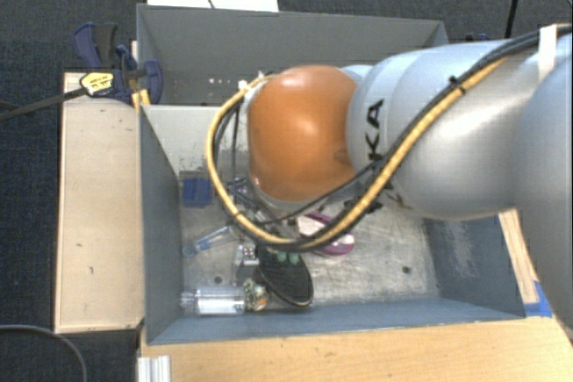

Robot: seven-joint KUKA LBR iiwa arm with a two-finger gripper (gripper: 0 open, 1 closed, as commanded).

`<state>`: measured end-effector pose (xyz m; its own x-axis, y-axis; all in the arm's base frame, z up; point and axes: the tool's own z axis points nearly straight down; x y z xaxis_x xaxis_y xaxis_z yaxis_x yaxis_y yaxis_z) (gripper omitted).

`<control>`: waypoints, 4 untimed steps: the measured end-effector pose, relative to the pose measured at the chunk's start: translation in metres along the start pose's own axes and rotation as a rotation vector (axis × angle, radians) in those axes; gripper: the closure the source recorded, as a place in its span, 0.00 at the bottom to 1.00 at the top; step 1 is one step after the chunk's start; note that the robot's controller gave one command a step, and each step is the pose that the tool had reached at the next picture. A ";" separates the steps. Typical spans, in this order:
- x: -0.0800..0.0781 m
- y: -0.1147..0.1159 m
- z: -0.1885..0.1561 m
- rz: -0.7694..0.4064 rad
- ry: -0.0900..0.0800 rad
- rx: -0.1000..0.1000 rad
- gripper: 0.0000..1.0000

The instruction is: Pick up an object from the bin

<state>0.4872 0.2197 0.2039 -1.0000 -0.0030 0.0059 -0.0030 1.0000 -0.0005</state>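
My gripper [246,256] shows as a small metal part under the orange wrist cover, low in the bin's front left area. Right beside it lies a black oval thing [288,281] with green bits at its upper edge. A clear plastic tube [213,303] lies along the front wall, just below the gripper. To the gripper's left lies a thin blue pen-like thing [207,239]. A pink and purple thing [328,241] peeks out from under the arm on the right.
A small blue block [194,191] sits against the left wall farther back. The arm and its orange cover with yellow cables hang over the bin's middle and right, hiding the floor beneath.
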 end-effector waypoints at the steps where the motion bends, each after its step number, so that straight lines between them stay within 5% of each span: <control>1: -0.046 -0.035 0.133 0.047 -0.019 -0.008 0.00; 2: -0.045 -0.035 0.131 0.051 -0.017 -0.006 1.00; 3: -0.054 -0.010 0.037 -0.591 -0.013 -0.001 1.00; 4: -0.058 -0.016 -0.028 -0.648 -0.016 0.001 1.00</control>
